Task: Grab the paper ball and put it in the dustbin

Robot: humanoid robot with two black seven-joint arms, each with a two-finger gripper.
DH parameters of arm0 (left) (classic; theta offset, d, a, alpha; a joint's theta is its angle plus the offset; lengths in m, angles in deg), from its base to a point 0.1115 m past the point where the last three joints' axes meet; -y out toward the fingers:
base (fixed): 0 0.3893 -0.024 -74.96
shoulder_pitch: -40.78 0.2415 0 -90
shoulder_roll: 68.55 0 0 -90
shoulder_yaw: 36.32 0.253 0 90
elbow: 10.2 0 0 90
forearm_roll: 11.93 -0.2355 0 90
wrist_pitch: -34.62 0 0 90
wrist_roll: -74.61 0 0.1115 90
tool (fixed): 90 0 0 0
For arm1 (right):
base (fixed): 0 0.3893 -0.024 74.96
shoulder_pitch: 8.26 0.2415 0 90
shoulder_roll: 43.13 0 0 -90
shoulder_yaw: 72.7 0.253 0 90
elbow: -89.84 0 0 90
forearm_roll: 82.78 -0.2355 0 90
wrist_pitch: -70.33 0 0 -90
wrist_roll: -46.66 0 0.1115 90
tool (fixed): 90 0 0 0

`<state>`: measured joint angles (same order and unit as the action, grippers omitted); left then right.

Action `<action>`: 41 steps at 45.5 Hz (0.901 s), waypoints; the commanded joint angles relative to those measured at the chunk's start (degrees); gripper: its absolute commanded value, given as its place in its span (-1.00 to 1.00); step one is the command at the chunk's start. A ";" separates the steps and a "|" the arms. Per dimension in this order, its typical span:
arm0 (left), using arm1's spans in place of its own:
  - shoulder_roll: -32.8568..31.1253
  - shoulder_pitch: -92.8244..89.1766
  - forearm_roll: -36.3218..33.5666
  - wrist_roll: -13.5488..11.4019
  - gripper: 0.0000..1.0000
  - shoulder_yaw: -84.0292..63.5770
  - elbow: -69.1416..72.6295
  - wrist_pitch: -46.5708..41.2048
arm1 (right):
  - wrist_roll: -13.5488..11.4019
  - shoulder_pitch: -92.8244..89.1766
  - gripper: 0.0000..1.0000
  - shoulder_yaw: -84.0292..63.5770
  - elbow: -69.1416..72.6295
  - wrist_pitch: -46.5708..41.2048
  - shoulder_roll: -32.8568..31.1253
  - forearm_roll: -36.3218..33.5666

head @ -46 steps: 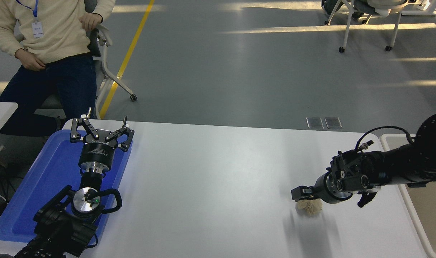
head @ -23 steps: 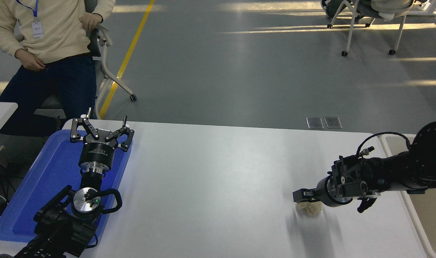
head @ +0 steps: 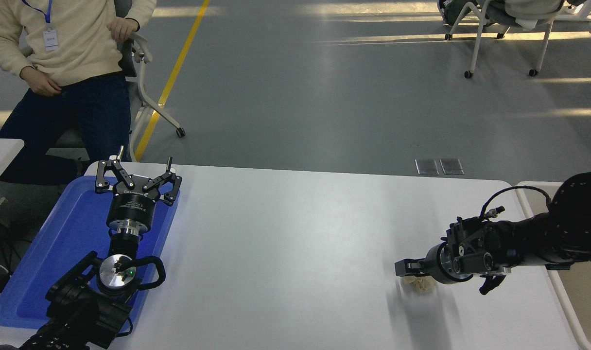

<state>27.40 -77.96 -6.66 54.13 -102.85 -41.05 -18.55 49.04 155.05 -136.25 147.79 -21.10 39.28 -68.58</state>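
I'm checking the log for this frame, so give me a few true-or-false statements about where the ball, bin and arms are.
1. The paper ball lies on the table. True.
2. The ball is already in the bin. False: it is on the table, left of the bin.
3. The right claw is down at the ball, partly covering it. True; whether it is open or shut cannot be told.
4. The left claw is shut on the ball. False: it is open, over the blue tray, far from the ball.
5. A person sits at the far left. True.
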 commanded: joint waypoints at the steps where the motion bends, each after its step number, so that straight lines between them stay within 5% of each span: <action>1: 0.03 0.00 0.00 0.00 1.00 0.00 0.00 0.00 | 0.00 -0.80 0.49 0.10 -0.38 0.82 0.20 -0.13; 15: 0.03 0.00 0.00 0.00 1.00 0.00 0.00 0.00 | 0.17 -0.98 -0.08 0.27 -0.47 1.00 0.47 -0.13; 24: 0.03 0.00 0.00 0.00 1.00 0.00 0.00 0.00 | 0.35 1.13 -0.79 0.10 0.32 0.03 -0.15 0.22; 41: 0.03 0.00 -0.09 0.00 1.00 0.00 0.00 0.00 | 0.70 14.74 -0.76 -2.98 9.63 -0.41 -4.28 0.39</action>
<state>27.42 -77.96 -6.66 54.13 -102.85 -41.05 -18.56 49.54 161.13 -137.05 151.44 -21.26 37.04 -68.32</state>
